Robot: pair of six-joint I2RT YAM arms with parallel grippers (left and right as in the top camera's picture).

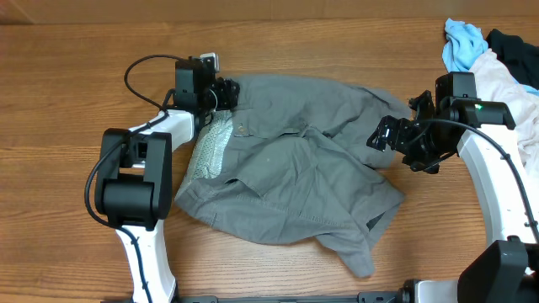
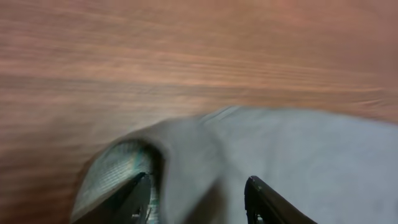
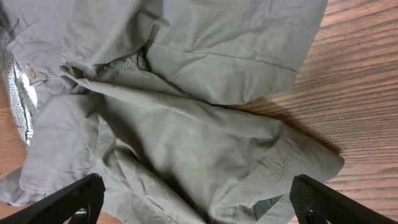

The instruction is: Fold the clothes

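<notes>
The gray shorts (image 1: 286, 168) lie crumpled on the wooden table, with the pale speckled waistband lining (image 1: 209, 147) turned out at their left side. My left gripper (image 1: 223, 91) is at the waistband's far corner. In the left wrist view its fingers (image 2: 196, 199) are open with a raised fold of the shorts (image 2: 298, 155) between them, beside the lining (image 2: 112, 171). My right gripper (image 1: 383, 135) hovers at the shorts' right leg edge. In the right wrist view it (image 3: 196, 202) is wide open above the shorts (image 3: 186, 124) and holds nothing.
A small light-blue cloth (image 1: 461, 44), a whitish-pink garment (image 1: 505, 80) and a dark garment (image 1: 515, 46) are piled at the table's far right corner, behind the right arm. Bare wood (image 1: 67, 84) lies left of the shorts.
</notes>
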